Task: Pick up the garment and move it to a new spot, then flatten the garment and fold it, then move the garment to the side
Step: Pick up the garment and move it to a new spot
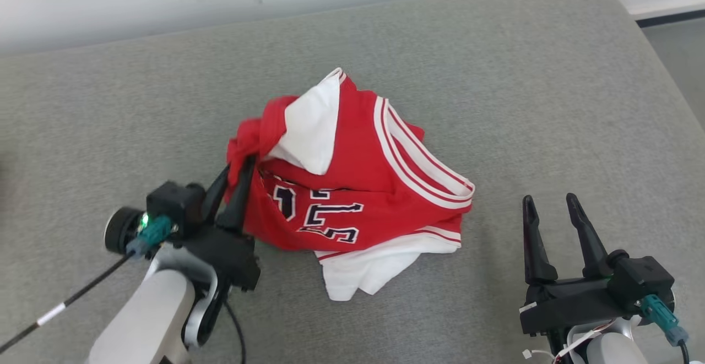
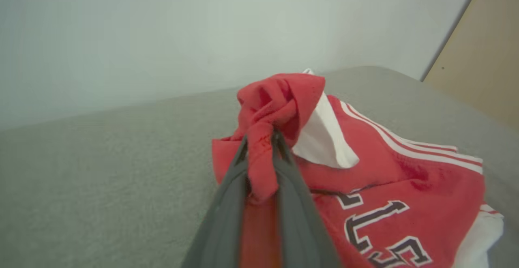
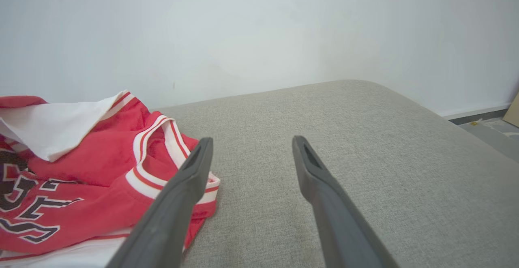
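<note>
Left tool (image 1: 239, 164) is clamped on a bunched red fold at the left edge of the garment (image 1: 358, 188). In the left wrist view its two dark fingers (image 2: 227, 203) stand almost together, with a twist of red cloth pinched between them and spilling above the tips. That fold sits higher than the rest of the heap.

Right tool (image 1: 550, 199) has its fingers well apart with nothing between them. It is low over the grey cushion (image 1: 495, 77), to the right of the garment and clear of it in the head view. In its own wrist view one finger (image 3: 178, 203) overlaps the striped hem, but whether they touch cannot be told.

The garment is a red jersey with white trim, red-and-white stripes and dark, white-edged lettering on its near side. It lies crumpled in a heap near the middle of the cushion. A white flap lies folded over its top, and a white part sticks out from under its near edge. Beyond the cushion's far edge rises a pale wall (image 1: 165, 0), and a strip of grey floor (image 1: 683, 50) shows at the far right.
</note>
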